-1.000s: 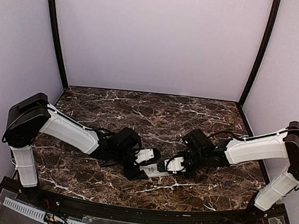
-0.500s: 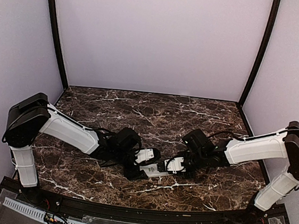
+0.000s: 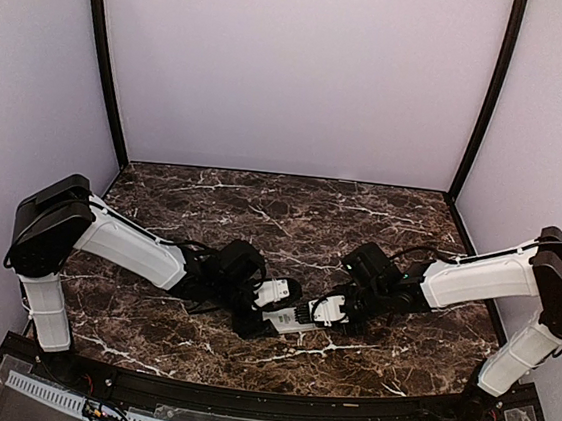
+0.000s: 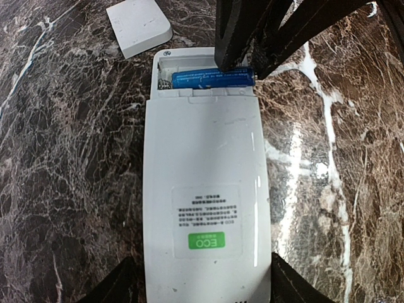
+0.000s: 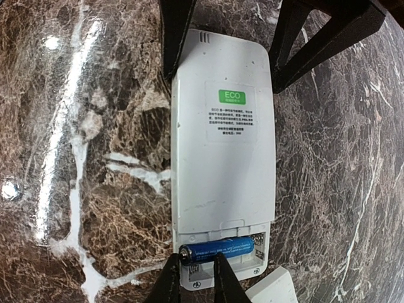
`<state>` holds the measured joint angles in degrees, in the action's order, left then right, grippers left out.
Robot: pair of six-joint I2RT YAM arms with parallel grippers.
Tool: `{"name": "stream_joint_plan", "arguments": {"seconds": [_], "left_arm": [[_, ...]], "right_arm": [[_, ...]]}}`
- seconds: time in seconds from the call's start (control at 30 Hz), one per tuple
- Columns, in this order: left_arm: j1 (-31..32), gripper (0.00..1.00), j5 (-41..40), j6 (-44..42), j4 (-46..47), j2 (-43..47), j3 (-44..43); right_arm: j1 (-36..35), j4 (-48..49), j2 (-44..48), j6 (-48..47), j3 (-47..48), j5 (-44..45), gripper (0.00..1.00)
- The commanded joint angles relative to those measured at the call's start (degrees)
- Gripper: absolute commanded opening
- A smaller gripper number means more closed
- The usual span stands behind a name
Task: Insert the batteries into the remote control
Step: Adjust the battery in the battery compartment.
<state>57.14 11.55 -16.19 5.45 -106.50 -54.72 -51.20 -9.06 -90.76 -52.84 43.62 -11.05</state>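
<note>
The white remote control [image 4: 202, 189] lies face down on the marble, its ECO sticker up and its battery bay open. A single blue battery [image 5: 221, 248] lies crosswise in the bay [image 4: 211, 78]. My left gripper [image 4: 199, 284] clamps the remote's closed end, one finger against each long edge. My right gripper [image 5: 196, 265] is nearly shut, with a slim gap and nothing between its fingers. Its tips rest at the battery's near edge by one end. In the top view both grippers meet over the remote [image 3: 300, 318].
The small white cover piece [image 4: 139, 25] lies flat on the marble just beyond the remote's open end, also seen in the right wrist view [image 5: 274, 287]. Dark marble table [image 3: 290, 222] stretches behind, enclosed by pale walls.
</note>
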Motion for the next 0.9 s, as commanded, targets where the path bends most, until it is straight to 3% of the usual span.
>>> {"name": "stream_joint_plan", "arguments": {"seconds": [0.0,0.87], "left_arm": [[-0.2,0.68,-0.1,-1.0,-4.3,-0.8,0.5],[-0.4,0.68,0.7,-1.6,-4.1,-1.1,0.5]], "right_arm": [[0.5,0.6,-0.7,0.4,1.3,0.3,0.17],[1.7,1.2,-3.8,-0.1,4.2,1.2,0.16]]}}
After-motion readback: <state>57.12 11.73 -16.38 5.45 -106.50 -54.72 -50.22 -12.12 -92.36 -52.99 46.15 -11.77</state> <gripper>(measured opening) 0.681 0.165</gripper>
